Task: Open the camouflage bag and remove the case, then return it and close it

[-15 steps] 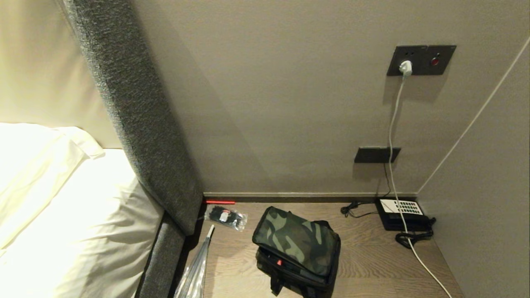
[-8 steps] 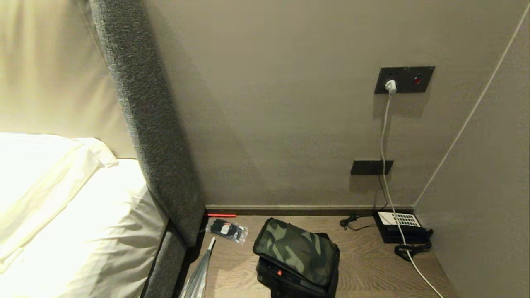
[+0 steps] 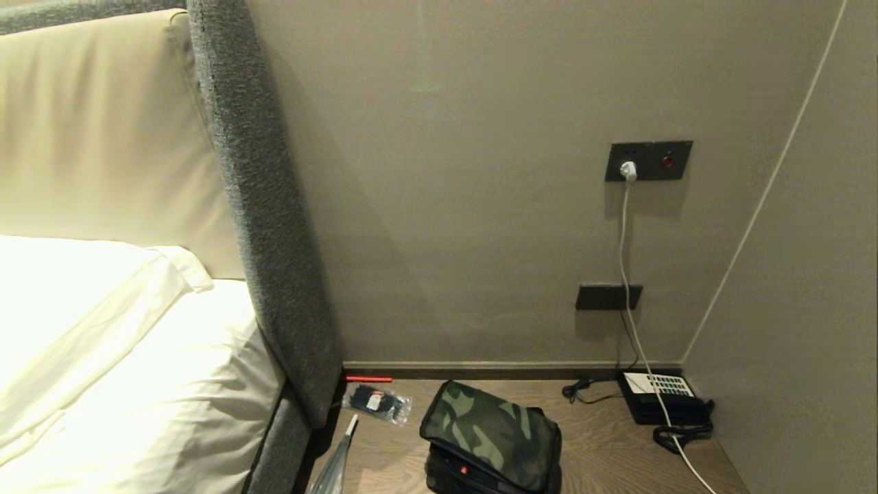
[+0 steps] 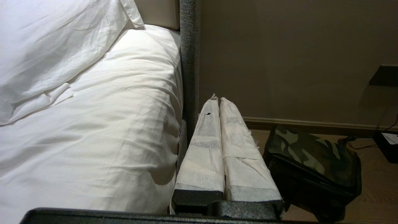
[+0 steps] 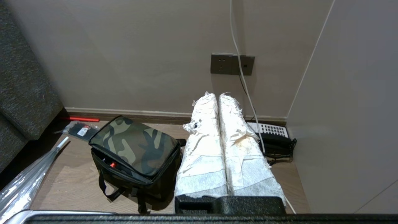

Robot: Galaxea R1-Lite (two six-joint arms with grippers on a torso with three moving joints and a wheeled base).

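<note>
You'll find the camouflage bag (image 3: 491,438) at the head view's bottom centre, on the wooden surface (image 3: 603,453), lid ajar. Your left gripper (image 4: 219,100) and right gripper (image 5: 216,95) both have their fingers pressed together, holding nothing.

The camouflage bag (image 3: 490,439) is cut off at its front in the head view. The case inside is hidden; only a small red bit (image 5: 113,164) peeks out.

White-wrapped fingers (image 5: 214,149); black tool bases
</note>
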